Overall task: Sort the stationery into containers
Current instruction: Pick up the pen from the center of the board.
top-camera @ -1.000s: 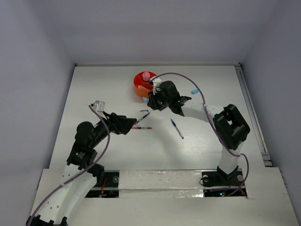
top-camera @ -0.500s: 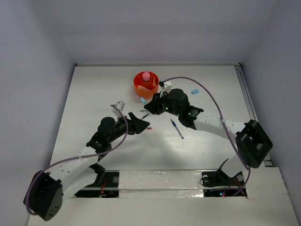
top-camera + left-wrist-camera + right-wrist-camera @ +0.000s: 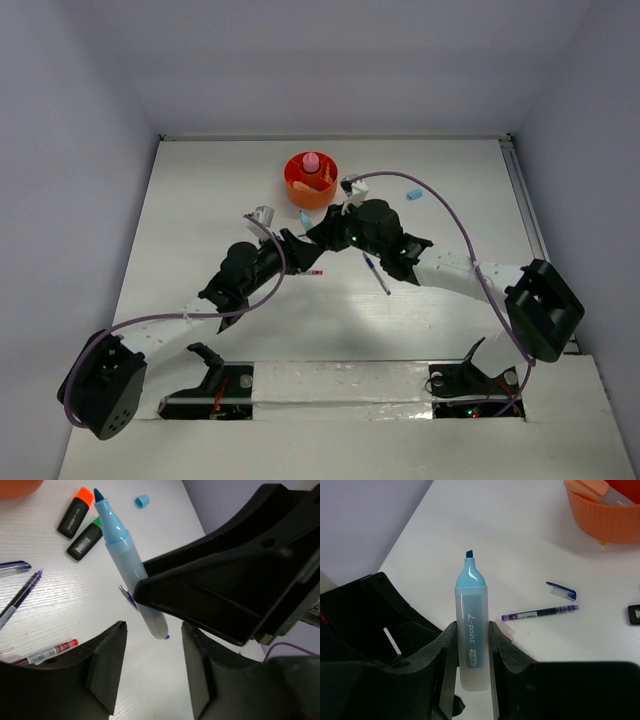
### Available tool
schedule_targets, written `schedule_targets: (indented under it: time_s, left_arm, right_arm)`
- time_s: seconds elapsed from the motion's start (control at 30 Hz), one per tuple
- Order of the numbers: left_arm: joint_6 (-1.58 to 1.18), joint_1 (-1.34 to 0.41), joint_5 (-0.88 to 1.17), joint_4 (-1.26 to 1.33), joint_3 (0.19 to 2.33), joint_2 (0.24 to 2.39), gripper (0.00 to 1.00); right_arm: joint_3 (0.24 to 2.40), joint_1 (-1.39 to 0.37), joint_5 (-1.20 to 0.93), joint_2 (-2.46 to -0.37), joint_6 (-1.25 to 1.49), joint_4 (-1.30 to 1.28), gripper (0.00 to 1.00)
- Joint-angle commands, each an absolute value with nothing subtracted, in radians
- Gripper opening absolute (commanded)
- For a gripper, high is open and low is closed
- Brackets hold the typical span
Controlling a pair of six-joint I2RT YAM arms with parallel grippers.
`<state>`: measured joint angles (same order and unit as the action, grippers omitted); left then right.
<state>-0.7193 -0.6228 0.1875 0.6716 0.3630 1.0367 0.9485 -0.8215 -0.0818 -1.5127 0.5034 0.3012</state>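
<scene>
My right gripper (image 3: 471,630) is shut on an uncapped light-blue marker (image 3: 471,605), holding it by the lower barrel above the table. In the left wrist view the same marker (image 3: 125,560) hangs tilted, its blunt end just at the tips of my left gripper (image 3: 152,647). The left jaws stand apart with that end between their tips. From above, the left gripper (image 3: 298,252) and the right gripper (image 3: 322,236) meet at mid-table. Behind them stands the orange cup (image 3: 311,180), holding a pink piece and a peach piece.
On the table lie an orange highlighter (image 3: 75,515), a green highlighter (image 3: 85,540), a light-blue cap (image 3: 142,500), a red pen (image 3: 47,652), a purple pen (image 3: 540,613), a blue pen cap (image 3: 561,591) and a blue pen (image 3: 377,273).
My left arm has stretched forward and right to meet the right gripper, and its jaws have narrowed. The right gripper came up and left from beside the cup, still holding the marker.
</scene>
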Motion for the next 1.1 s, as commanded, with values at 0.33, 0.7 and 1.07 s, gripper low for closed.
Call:
schedule_targets:
  time_s: [0.33, 0.7, 1.07]
  left_arm:
    - [-0.680, -0.669, 0.058, 0.828, 0.388, 1.046, 0.27]
    - [-0.623, -0.687, 0.009, 0.763, 0.374, 0.999, 0.00]
    - [-0.561, -0.687, 0.026, 0.724, 0.293, 0.896, 0.00]
  right_arm:
    - [0.897, -0.881, -0.072, -1.465, 0.630, 0.397, 0.04]
    - [0.928, -0.890, -0.068, -1.462, 0.640, 0.305, 0.06]
    - [0.930, -0.784, -0.123, -1.321, 0.592, 0.187, 0.51]
